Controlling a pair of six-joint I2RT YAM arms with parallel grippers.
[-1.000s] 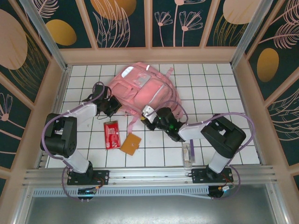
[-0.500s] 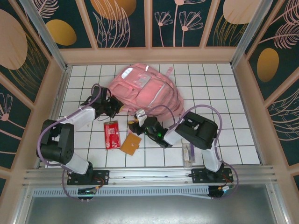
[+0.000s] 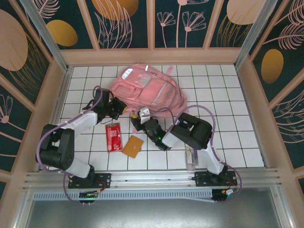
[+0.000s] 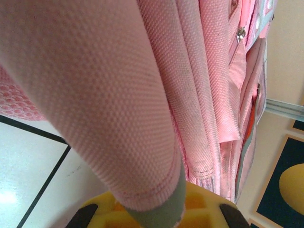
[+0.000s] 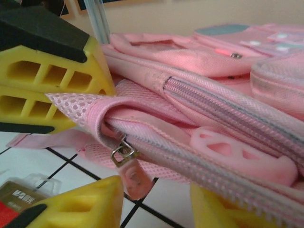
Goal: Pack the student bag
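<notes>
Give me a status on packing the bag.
Done: nothing looks packed; the red packet, tan card and clear item lie on the table outside the student bag. In hand: the left pincer grips the bag's fabric edge while the open right pincer straddles the zipper pull. Left: open the zipper, load the three items.

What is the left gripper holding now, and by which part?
The student bag: the left gripper pinches a folded edge of its pink fabric.

text | red packet point(image 3: 113, 137) | brown label point(image 5: 19, 194) reads "M&G" (remaining letters blurred) | nothing else legible
</notes>
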